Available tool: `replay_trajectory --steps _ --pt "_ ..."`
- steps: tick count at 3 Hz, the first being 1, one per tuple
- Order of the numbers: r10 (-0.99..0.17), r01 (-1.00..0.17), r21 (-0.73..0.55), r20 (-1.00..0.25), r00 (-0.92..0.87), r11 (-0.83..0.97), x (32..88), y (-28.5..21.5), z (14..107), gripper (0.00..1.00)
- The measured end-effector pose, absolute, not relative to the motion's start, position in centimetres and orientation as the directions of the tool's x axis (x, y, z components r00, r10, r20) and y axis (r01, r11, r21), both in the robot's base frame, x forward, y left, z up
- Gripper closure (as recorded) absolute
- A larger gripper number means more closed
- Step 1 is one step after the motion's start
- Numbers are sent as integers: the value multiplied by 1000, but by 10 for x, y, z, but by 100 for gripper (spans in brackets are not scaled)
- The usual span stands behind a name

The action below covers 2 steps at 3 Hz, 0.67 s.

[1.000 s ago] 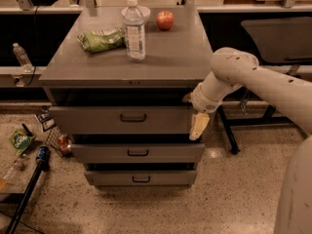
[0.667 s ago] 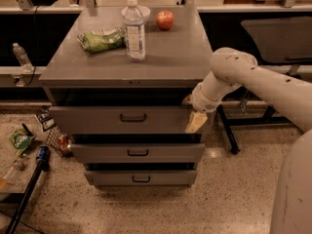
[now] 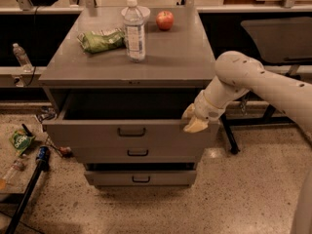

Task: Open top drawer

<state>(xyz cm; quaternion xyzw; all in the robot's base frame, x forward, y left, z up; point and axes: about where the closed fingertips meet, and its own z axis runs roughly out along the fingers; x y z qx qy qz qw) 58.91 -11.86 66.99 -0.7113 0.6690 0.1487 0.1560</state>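
The top drawer [image 3: 97,133] of the grey metal cabinet stands pulled out toward me, and its dark inside [image 3: 126,104] shows under the cabinet top. Its flat front carries a small dark centre pull [image 3: 131,131]. My gripper [image 3: 195,122], cream-coloured on a white arm [image 3: 243,77] reaching in from the right, sits at the right end of the drawer front, at its top edge. The two shorter drawers, middle [image 3: 138,153] and bottom [image 3: 141,178], are below it, set further back.
On the cabinet top [image 3: 175,57] stand a water bottle [image 3: 135,30], a red apple [image 3: 165,20], a green bag [image 3: 101,39] and a white bowl [image 3: 145,12]. A green packet [image 3: 20,141] and a dark pole [image 3: 29,184] lie on the floor at left. A dark table [image 3: 278,35] stands right.
The top drawer has slid out toward me, showing a deep dark opening. My gripper has moved with its right end, outward and slightly down.
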Motion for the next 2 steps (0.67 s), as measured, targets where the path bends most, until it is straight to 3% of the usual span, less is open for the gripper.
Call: replay_trajectory --steps 1,2 --pt "-881 -995 95 -471 -34 -13 538 -105 669 89" --pt "-869 -989 142 -484 -106 42 519 -100 677 67"
